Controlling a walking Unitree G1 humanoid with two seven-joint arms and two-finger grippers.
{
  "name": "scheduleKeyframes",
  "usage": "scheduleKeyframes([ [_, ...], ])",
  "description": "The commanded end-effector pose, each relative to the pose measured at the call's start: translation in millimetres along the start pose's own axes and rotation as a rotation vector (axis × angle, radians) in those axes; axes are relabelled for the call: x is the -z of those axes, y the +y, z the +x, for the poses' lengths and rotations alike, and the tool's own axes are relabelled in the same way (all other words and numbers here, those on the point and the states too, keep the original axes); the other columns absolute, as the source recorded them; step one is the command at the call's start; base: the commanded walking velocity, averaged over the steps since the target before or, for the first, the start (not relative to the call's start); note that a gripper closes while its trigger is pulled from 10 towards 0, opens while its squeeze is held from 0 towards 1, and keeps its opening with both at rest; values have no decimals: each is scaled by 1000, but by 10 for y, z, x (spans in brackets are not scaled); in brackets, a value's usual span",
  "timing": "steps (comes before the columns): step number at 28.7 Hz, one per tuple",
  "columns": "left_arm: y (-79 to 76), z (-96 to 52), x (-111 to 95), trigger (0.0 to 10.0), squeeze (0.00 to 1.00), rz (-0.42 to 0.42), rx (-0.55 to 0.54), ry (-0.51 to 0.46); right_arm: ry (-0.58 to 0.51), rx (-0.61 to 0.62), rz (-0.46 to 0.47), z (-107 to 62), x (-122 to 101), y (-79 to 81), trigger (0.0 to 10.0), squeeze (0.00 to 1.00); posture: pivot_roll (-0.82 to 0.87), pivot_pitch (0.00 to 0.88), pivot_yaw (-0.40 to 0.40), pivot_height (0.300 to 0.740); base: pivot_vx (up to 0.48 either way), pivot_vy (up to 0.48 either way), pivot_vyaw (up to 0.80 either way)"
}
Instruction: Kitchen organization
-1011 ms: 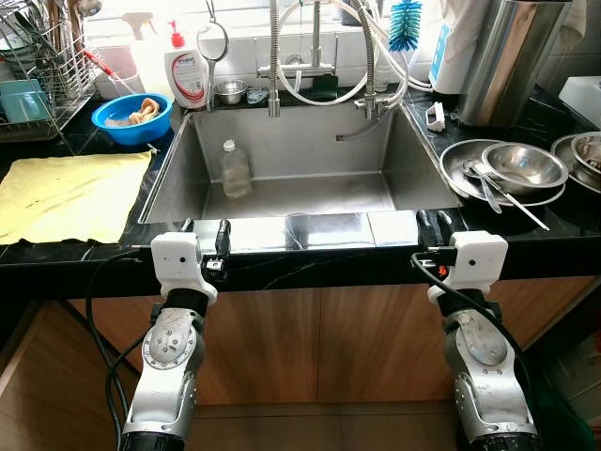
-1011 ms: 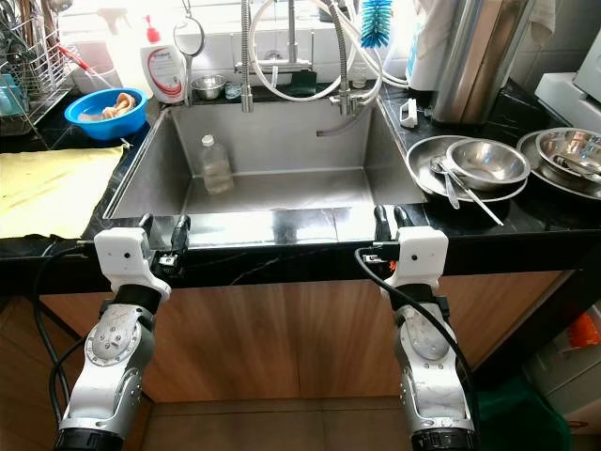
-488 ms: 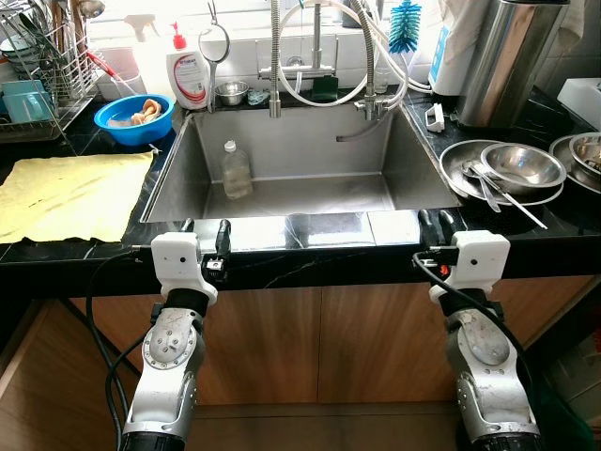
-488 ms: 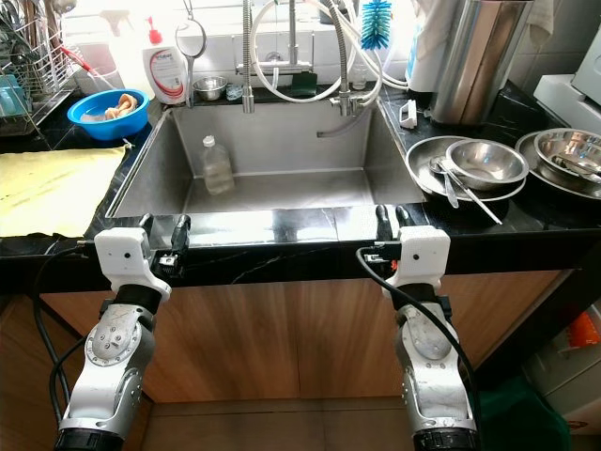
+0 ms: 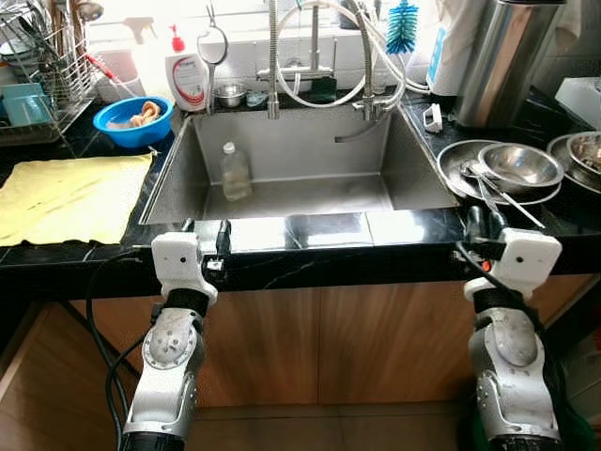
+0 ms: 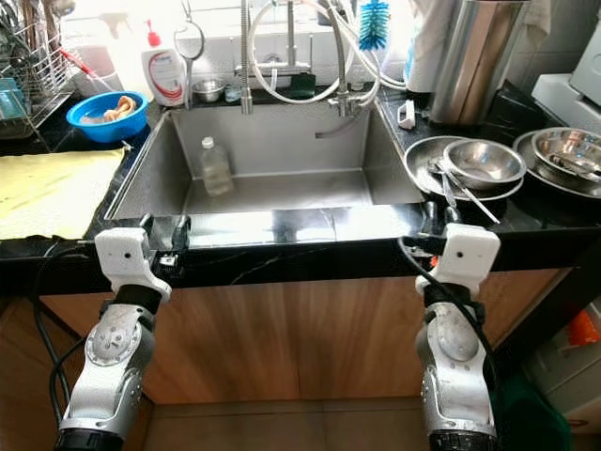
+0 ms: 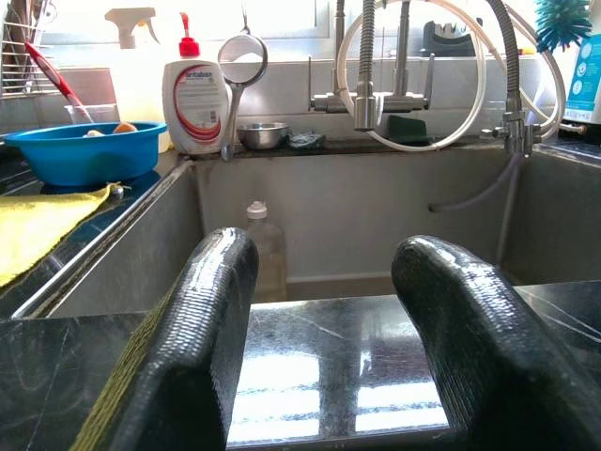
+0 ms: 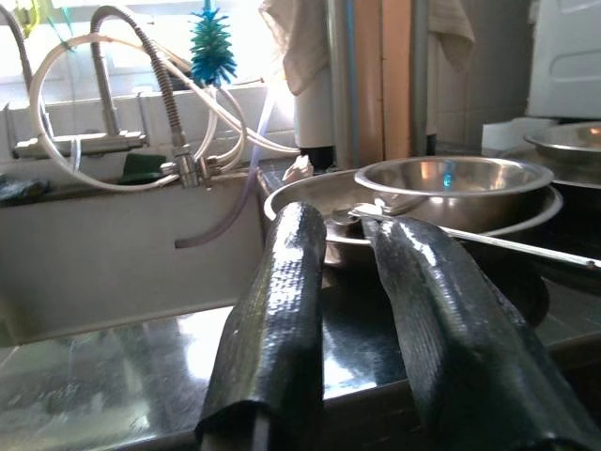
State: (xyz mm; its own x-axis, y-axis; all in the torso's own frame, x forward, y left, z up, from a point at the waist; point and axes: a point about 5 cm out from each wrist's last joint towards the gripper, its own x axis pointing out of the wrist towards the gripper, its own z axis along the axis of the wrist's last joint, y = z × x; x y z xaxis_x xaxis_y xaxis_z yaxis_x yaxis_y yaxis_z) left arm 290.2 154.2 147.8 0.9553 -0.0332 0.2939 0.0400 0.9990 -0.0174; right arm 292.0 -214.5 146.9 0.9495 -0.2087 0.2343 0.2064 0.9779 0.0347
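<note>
My left gripper [image 5: 207, 227] rests at the near counter edge, fingers apart, empty; the plastic bottle [image 5: 235, 170] stands upright in the sink [image 5: 404, 178] just beyond it. To the right, my right gripper [image 5: 483, 219] has fingers slightly parted and empty. The stacked steel bowls [image 5: 518, 165] lie directly beyond it, so my right arm is nearer them.

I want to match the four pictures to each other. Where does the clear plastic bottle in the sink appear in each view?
Left eye view: plastic bottle, sink's back left.
Right eye view: same spot.
Left wrist view: behind the left finger of the left gripper, bottle at.
Right wrist view: not in it.
Shared landmark: the coiled faucet hose.
</note>
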Motion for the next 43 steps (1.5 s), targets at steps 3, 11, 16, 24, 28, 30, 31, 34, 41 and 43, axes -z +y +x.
scheduleKeyframes([
  [3, 14, 7, -34, 10000, 0, 9, 1, -15, 19, 24, 35, 32, -6, 21, 10000, 804, -139, 0, 75, 740, 0, 0, 0],
  [11, 21, 2, -36, 10000, 0, 10, -1, -14, 41, 89, 65, 69, 6, -34, 10000, 0, -137, 0, 75, 740, 0, 0, 0],
  [16, 22, 5, -34, 10000, 0, 10, 0, -14, 37, 114, 67, 108, -17, -58, 10000, 0, -137, 0, 75, 740, 0, 0, 0],
  [24, 22, 7, -33, 10000, 0, 10, -1, -14, 38, 164, 86, 155, -33, -107, 10000, 0, -135, 0, 74, 740, 0, 0, 0],
  [28, 27, 9, -33, 10000, 0, 12, -2, -12, 46, 172, 85, 171, -31, -117, 10000, 0, -132, 0, 73, 740, 0, 0, 0],
  [30, 27, 8, -33, 10000, 0, 12, -2, -12, 57, 180, 77, 178, -23, -125, 10000, 0, -132, 0, 73, 740, 0, 0, 0],
  [31, 27, 6, -32, 10000, 0, 12, -1, -11, 62, 185, 73, 192, -19, -133, 10000, 0, -132, 0, 73, 740, 0, 0, 0],
  [34, 26, 6, -31, 10000, 0, 11, -1, -10, 67, 188, 73, 205, -15, -136, 10000, 0, -135, 0, 75, 740, 0, 0, 0],
  [41, 29, 4, -28, 10000, 0, 11, -2, -8, 80, 170, 53, 288, -29, -99, 10000, 0, -134, 0, 75, 740, 0, 0, 0],
  [43, 28, 3, -28, 10000, 0, 10, -3, -8, 79, 164, 53, 293, -31, -90, 10000, 0, -134, 0, 75, 740, 0, 0, 0],
])
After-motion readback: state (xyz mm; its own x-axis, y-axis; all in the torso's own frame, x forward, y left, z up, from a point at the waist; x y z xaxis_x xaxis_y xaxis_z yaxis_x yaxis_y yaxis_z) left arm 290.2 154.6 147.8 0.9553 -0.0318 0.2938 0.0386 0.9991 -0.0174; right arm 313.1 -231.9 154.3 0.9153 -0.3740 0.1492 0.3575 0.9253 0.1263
